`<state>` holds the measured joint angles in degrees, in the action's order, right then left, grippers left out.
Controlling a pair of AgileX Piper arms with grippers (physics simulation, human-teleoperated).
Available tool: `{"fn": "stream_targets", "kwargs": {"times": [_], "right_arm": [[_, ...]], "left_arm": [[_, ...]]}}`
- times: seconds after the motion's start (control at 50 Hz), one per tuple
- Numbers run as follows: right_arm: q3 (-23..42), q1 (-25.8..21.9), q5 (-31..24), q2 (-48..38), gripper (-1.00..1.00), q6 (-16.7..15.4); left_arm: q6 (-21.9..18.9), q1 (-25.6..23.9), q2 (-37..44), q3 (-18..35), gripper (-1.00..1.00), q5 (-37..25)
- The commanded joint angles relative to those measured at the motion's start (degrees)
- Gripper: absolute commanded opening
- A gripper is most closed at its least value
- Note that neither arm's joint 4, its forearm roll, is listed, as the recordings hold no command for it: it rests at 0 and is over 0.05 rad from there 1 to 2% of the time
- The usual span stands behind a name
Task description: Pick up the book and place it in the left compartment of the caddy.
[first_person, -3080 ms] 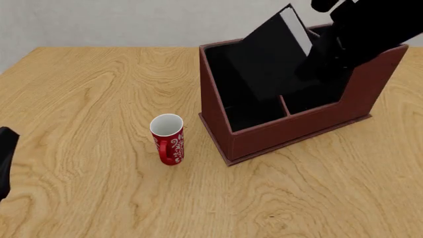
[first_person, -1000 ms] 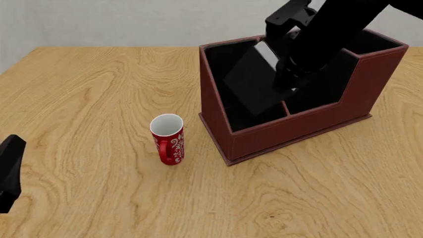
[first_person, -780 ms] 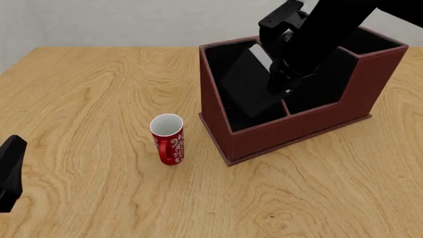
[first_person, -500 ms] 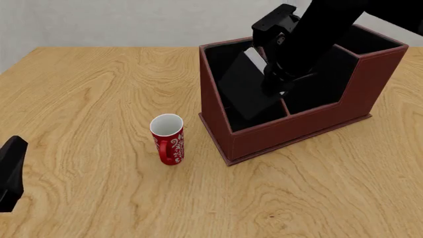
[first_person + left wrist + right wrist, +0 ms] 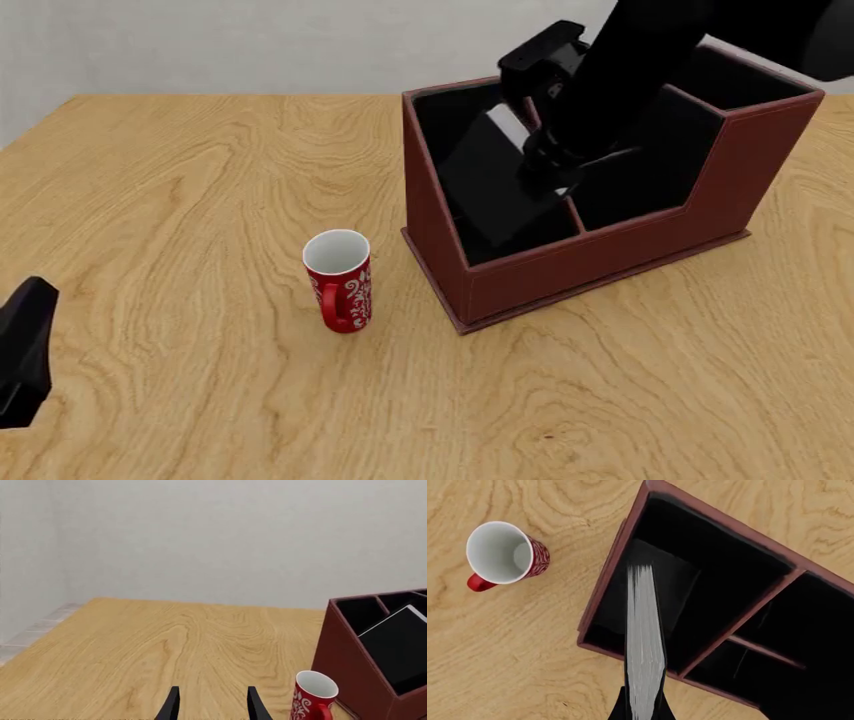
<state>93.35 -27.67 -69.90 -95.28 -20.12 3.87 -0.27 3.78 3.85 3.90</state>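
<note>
The right claw (image 5: 642, 707) is clamped on the book (image 5: 501, 185), its two fingers pinching the white page edge close together, as the right wrist view shows. In the front view that arm reaches down over the caddy (image 5: 601, 265) from the far right of the table, and the book hangs tilted from it, lower corner well down inside the left compartment (image 5: 461, 120), upper end leaning toward the divider. Whether the lower corner touches the compartment floor cannot be told; the black cover merges with the black lining.

So the pick-up is done and the book is mostly inside the left compartment. What seems left is the last bit of lowering, letting go, and drawing the arm clear without dragging the book back out.

Outward from the caddy, a red mug (image 5: 339, 280) stands upright on the table just beside the caddy's left wall, apart from it. The left claw (image 5: 212, 707) hangs near the table's near left corner, fingers spread with nothing between them, taking no part.
</note>
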Motion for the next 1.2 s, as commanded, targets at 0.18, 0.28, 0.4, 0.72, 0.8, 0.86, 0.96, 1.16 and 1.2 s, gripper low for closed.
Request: {"fn": "stream_targets", "kwargs": {"times": [0.18, 0.28, 0.4, 0.72, 0.8, 0.86, 0.96, 1.16, 1.2], "right_arm": [[1.5, -0.4, 0.0, -2.1, -1.0, 2.5], [1.6, -0.2, 0.0, -2.6, -1.0, 2.6], [2.2, 0.3, 0.0, -3.4, -1.0, 2.6], [3.0, 0.2, 0.0, -4.8, -1.0, 3.2], [3.2, 0.3, 0.0, -5.0, -1.0, 3.3], [3.2, 0.1, 0.0, -5.0, -1.0, 3.5], [3.3, 0.1, 0.0, -5.1, -1.0, 3.5], [3.6, 0.2, 0.0, -5.0, -1.0, 3.5], [4.0, 0.6, 0.0, -5.2, -1.0, 3.3]], "left_arm": [[-0.1, 0.6, 1.2, -1.2, 1.0, 1.9], [-0.2, 0.5, 1.3, -1.0, 1.0, 1.7], [-0.3, 0.6, 1.6, -0.6, 1.0, 1.6], [-0.6, 0.6, 2.3, 0.0, 1.0, 1.4], [-0.7, 0.6, 2.7, 0.0, 1.0, 1.9], [-0.7, 0.5, 2.8, 0.0, 1.0, 1.9], [-0.8, 0.5, 3.3, -0.9, 1.0, 3.3], [-0.8, 0.4, 3.5, -1.5, 1.0, 4.1], [-0.7, 0.3, 3.4, -1.6, 1.0, 4.1]]}}
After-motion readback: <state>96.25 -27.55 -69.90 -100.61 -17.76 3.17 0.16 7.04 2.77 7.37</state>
